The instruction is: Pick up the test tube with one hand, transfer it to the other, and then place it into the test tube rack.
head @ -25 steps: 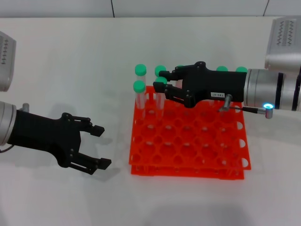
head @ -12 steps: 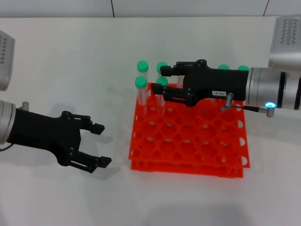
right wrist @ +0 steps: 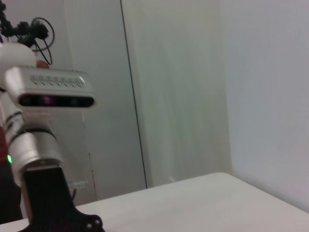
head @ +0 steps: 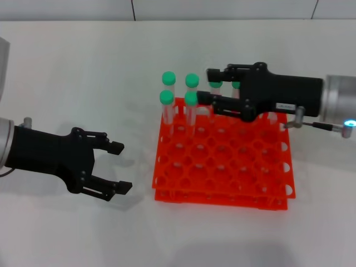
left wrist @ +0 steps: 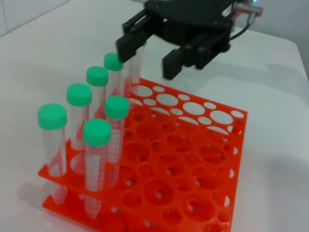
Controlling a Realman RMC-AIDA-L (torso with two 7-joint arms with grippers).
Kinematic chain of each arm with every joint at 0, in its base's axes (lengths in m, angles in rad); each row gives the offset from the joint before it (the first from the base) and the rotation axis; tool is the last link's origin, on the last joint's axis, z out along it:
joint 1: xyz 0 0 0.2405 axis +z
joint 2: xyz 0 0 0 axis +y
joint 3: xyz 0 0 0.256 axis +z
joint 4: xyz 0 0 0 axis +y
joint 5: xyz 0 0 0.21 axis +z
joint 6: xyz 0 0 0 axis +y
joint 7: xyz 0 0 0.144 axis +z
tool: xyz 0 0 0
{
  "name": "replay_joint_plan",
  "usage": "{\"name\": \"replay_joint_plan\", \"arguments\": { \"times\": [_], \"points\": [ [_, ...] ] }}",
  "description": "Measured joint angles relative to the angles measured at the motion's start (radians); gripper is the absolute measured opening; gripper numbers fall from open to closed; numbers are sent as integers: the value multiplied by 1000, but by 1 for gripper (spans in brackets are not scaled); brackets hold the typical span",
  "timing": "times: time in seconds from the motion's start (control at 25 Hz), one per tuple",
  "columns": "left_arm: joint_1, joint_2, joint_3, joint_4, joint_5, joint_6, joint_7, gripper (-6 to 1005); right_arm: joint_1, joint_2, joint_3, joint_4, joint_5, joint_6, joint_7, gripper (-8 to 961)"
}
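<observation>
The orange-red test tube rack point(head: 222, 196) stands at the table's centre and fills the left wrist view point(left wrist: 227, 145). Several green-capped tubes stand upright in its back two rows. Two test tubes stand in the second row, free of any gripper; they also show in the left wrist view point(left wrist: 116, 107). My right gripper point(head: 206, 84), with the white label, hovers open and empty over the rack's back rows, just right of those tubes. It also shows in the left wrist view point(left wrist: 149, 54). My left gripper point(head: 118, 167) is open and empty, low over the table left of the rack.
The rack's front rows hold only empty holes. White table surface point(head: 83, 72) lies around the rack. The right wrist view shows a wall, some of the table and part of the left arm point(right wrist: 38, 145).
My right gripper has drawn back to the right, away from the second-row tube that stood between its fingers. The tube stays standing in the rack. The left gripper has barely moved.
</observation>
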Motion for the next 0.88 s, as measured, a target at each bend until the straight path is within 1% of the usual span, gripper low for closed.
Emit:
{"name": "replay_joint_plan", "arguments": {
  "times": [0.04,0.08,0.16,0.2,0.24,0.4,0.52,0.68,0.88],
  "points": [
    [0,0,-5,1,-1,2,0,874,-8,-5,3,-14,-7,-3,13,526],
    [0,1,-11,2,-2,7,1,874,-28,-18,21,-48,-39,-13,49,526],
    [0,1,-16,3,-7,12,1,874,-48,-24,64,-86,-106,-38,102,526],
    [0,2,-16,3,-13,14,1,874,-55,-24,97,-103,-150,-58,127,526],
    [0,2,-16,3,-18,14,1,874,-65,-21,149,-123,-215,-98,164,526],
    [-2,8,-18,5,-52,16,1,874,-80,-8,286,-168,-388,-225,236,526],
    [-1,10,-18,12,-78,17,-6,874,-88,-2,355,-188,-446,-297,251,526],
    [1,8,-34,15,-109,19,-9,874,-108,-2,393,-217,-476,-322,251,526],
    [5,4,-44,16,-143,21,-10,874,-122,-7,414,-241,-508,-328,252,526]
  ]
}}
